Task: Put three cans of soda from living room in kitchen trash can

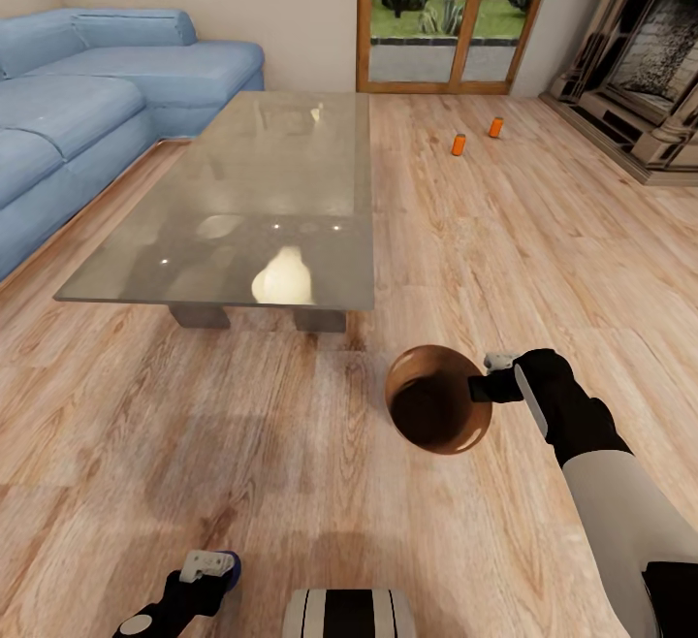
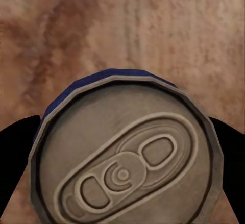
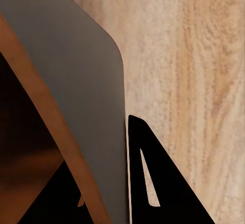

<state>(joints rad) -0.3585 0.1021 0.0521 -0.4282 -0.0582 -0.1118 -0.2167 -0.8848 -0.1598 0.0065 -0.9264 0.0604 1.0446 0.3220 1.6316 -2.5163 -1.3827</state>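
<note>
Two orange soda cans (image 1: 458, 144) (image 1: 495, 127) stand upright on the plank floor far ahead, near the glass doors. My left gripper (image 1: 208, 570), low at the near left, is shut on a third can (image 2: 122, 157) that has a blue side and a grey metal top with a pull tab; black fingers (image 2: 18, 147) flank it. My right gripper (image 1: 488, 376) is shut on the rim of the copper-brown trash can (image 1: 465, 434), holding it above the floor with its dark mouth tilted towards me. Its brown rim (image 3: 46, 112) runs past the black finger (image 3: 163, 193).
A glass-topped low table (image 1: 242, 221) stands ahead on the left, with a blue sofa (image 1: 87, 105) behind it. A dark fireplace (image 1: 650, 66) is at the far right and wood-framed glass doors (image 1: 446, 17) at the back. Open plank floor (image 1: 543, 250) lies between me and the orange cans.
</note>
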